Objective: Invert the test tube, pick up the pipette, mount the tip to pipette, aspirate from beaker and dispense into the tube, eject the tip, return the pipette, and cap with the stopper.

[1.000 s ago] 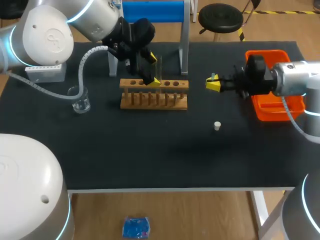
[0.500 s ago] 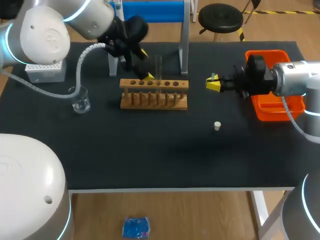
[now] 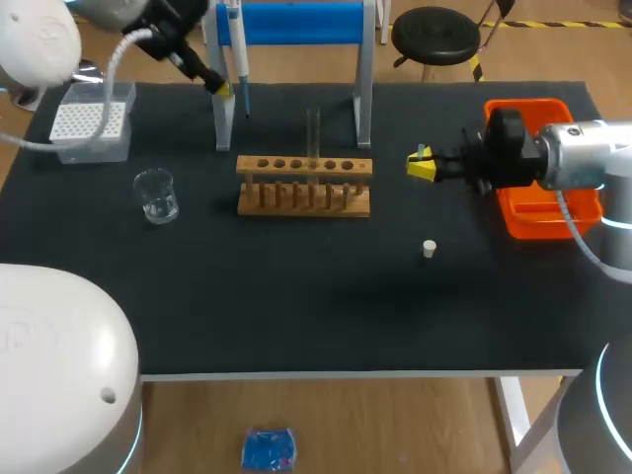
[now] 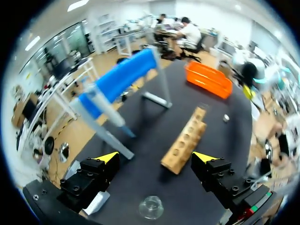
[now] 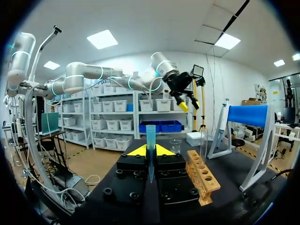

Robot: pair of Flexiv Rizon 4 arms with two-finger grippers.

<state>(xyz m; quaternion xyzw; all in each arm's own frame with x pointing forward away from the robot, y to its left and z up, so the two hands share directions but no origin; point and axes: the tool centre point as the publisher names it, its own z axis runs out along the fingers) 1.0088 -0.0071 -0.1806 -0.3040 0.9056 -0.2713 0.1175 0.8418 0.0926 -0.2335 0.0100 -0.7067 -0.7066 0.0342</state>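
Yellow tips wide apart, your left gripper (image 4: 156,158) hangs by the pipette (image 3: 235,39), and a crooked grab could knock it off the stand (image 3: 296,22), while your right gripper (image 5: 150,151) pinches the tip (image 5: 150,133).

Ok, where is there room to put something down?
The whole near strip of the table, in front of the rack and beaker, is bare except the stopper. It's crowded at the back: stand, tip box, tray.

The left gripper (image 3: 223,89) has let go of the test tube (image 3: 313,133) and pulled away from the wooden rack (image 3: 304,185). It now sits behind and left of the rack, beside the hanging pipette (image 3: 235,44), fingers wide apart. The tube is left upright in the rack.
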